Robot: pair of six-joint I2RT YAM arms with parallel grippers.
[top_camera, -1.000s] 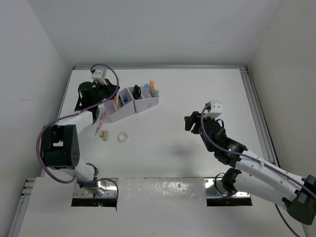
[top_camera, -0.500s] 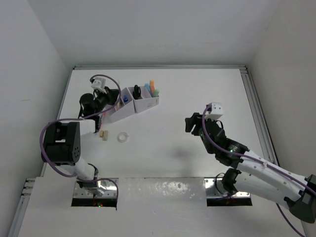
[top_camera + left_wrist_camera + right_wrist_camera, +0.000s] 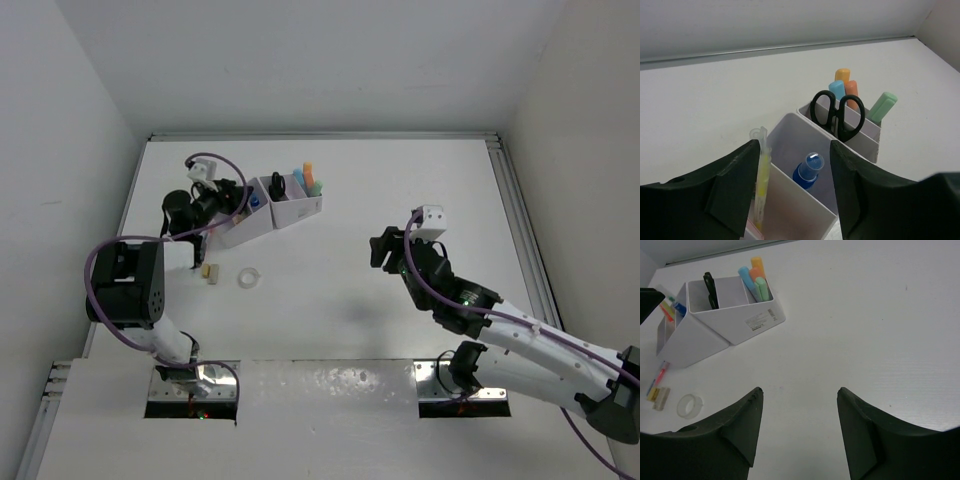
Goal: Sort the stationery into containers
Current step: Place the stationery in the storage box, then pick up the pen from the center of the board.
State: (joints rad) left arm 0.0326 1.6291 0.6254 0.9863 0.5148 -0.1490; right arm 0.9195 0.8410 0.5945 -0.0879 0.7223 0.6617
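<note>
The stationery [image 3: 754, 282] is mostly housed already. The pale organiser [image 3: 740, 322] stands toward the far left of the bench [image 3: 865, 330]. Its compartments hold a cluster of capped markers [image 3: 842, 75], black-handled scissors [image 3: 837, 122], a blue-capped bottle [image 3: 809, 170] and, in the end compartment, a yellow pen [image 3: 761, 180] standing upright. The left jaws hang over that end compartment, spread wide and gripping nothing, with the yellow pen just beside one finger but free of it. This reads as the close of a drop-off. The right jaws are likewise parted and empty, poised above bare bench well apart from the organiser and facing it. Four things are left out on the bench just on the near side of the organiser's left end. They are a pink-and-blue pen [image 3: 657, 379], a small yellow block, a small beige block [image 3: 661, 397] touching or nearly touching it, and a clear tape ring [image 3: 680, 406] a little to the right. The next move probably falls to the left jaws, which are closest. They would lift clear of the compartment walls, swing back toward the arm bases and come down low. The loose pen lies flat, so the fingers must straddle its narrow width almost at bench level without nudging the blocks.
</note>
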